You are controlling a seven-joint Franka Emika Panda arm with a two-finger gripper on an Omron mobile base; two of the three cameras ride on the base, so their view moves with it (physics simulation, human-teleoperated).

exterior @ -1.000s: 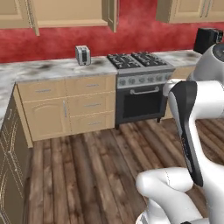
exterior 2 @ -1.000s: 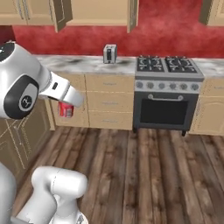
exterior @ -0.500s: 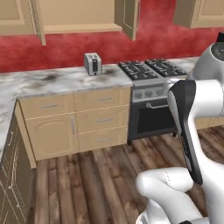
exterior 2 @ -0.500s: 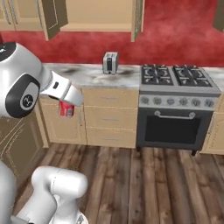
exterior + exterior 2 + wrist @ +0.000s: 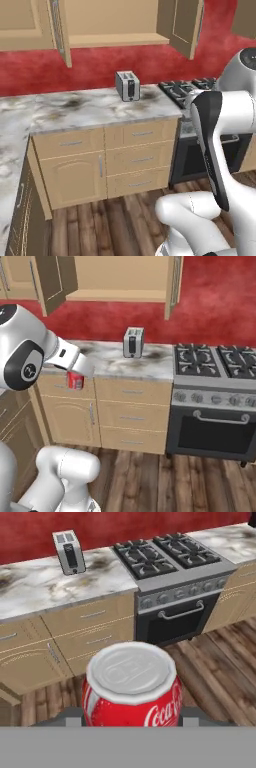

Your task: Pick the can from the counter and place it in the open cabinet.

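Red can [image 5: 131,687] clamped in the hand [image 5: 75,376], off the tabletop [image 5: 115,361]. Rolled closer since a second ago; open cabinet [image 5: 120,278] still ahead across the floor, need to roll closer yet.

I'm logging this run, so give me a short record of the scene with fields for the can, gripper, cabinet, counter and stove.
can: red, silver top, held off the counter
gripper: shut on the can
cabinet: both doors open, visible part of shelf bare
counter: marble, toaster standing on it
stove: right of the counter, oven door closed
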